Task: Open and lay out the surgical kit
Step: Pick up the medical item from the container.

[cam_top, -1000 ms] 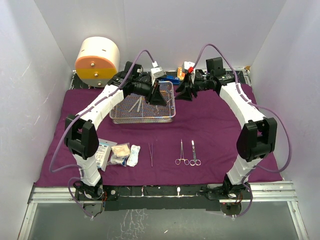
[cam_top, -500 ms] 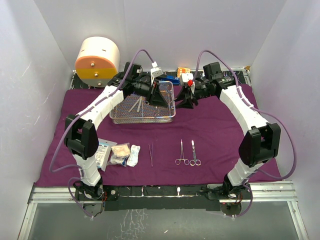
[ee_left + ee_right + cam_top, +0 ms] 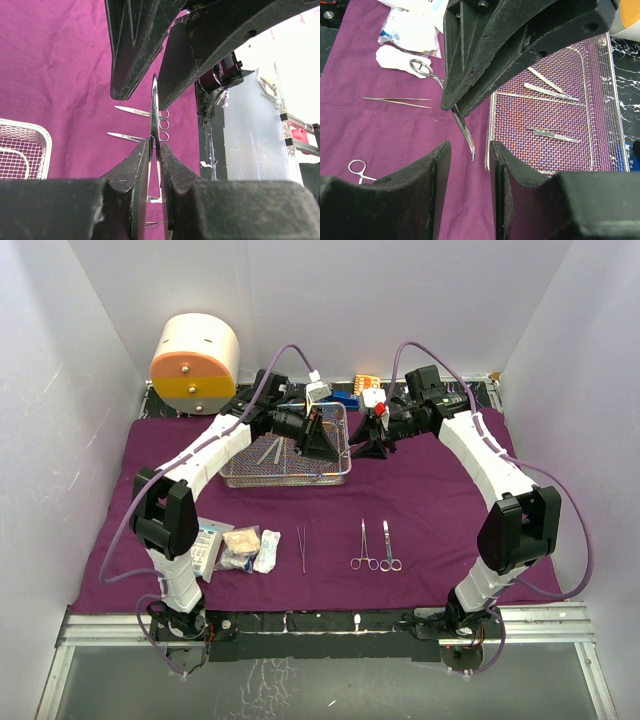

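The purple cloth point(image 3: 430, 500) lies spread out with the wire-mesh tray point(image 3: 262, 478) at its back. My left gripper point(image 3: 322, 440) hovers by the tray's right end, shut on curved steel forceps point(image 3: 462, 131). In the left wrist view the forceps point(image 3: 154, 115) stand edge-on between the fingers point(image 3: 142, 165). My right gripper point(image 3: 365, 443) faces it, open. The forceps' tip hangs between its fingers point(image 3: 437, 165) without touching them. Tweezers point(image 3: 301, 548), forceps, scissors point(image 3: 376, 546) and gauze packets point(image 3: 235, 546) lie in a row near the front. Steel instruments point(image 3: 551, 90) remain in the tray point(image 3: 612, 100).
A cream-and-orange drum point(image 3: 195, 362) stands at the back left. Small orange point(image 3: 366, 382) and blue point(image 3: 345, 398) items sit behind the tray. White walls close in the left, right and back sides. The arm bases line the near edge.
My right gripper has closed in on the forceps' tip, its jaws narrowing a little. The left gripper has shifted slightly right with the forceps.
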`<state>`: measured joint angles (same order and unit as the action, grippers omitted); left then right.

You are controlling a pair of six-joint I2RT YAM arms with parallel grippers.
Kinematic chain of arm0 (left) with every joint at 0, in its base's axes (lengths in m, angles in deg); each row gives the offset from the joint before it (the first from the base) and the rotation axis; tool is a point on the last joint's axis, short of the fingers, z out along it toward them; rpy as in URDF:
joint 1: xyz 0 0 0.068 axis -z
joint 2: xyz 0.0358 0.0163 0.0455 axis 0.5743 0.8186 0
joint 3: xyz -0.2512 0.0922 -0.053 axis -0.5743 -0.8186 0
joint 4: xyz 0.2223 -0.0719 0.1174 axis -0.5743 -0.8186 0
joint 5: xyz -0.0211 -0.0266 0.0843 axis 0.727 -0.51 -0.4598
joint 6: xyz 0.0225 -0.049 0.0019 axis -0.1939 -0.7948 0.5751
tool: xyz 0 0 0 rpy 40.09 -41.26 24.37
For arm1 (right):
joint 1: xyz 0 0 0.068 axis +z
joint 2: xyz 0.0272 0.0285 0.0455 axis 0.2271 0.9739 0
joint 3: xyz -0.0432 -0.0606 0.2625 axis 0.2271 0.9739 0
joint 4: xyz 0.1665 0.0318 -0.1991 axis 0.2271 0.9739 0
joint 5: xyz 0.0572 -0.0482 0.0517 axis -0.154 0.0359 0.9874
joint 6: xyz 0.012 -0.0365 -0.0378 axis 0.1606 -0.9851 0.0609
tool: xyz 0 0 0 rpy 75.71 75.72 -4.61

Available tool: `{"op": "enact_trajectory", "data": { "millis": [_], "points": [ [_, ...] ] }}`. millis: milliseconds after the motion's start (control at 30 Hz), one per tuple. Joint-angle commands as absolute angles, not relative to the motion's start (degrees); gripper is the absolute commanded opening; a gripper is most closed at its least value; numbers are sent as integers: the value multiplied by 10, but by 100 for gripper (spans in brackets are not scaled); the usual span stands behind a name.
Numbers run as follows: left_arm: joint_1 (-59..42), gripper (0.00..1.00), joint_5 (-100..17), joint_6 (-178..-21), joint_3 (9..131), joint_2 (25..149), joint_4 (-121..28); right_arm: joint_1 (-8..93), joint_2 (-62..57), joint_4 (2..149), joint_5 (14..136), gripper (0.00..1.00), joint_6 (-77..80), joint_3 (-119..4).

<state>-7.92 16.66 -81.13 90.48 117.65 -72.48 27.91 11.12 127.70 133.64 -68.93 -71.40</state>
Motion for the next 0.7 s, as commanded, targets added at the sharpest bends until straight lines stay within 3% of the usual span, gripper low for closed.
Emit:
{"op": "enact_trajectory", "data": {
  "millis": [0, 667],
  "points": [
    [-75, 0, 197, -807, 908, 1156, -727, 285, 98, 1293, 1346, 34, -716, -738],
    [-65, 0, 200, -800, 899, 1163, -733, 291, 104, 1318, 1325, 28, -744, -751]
  ]
}}
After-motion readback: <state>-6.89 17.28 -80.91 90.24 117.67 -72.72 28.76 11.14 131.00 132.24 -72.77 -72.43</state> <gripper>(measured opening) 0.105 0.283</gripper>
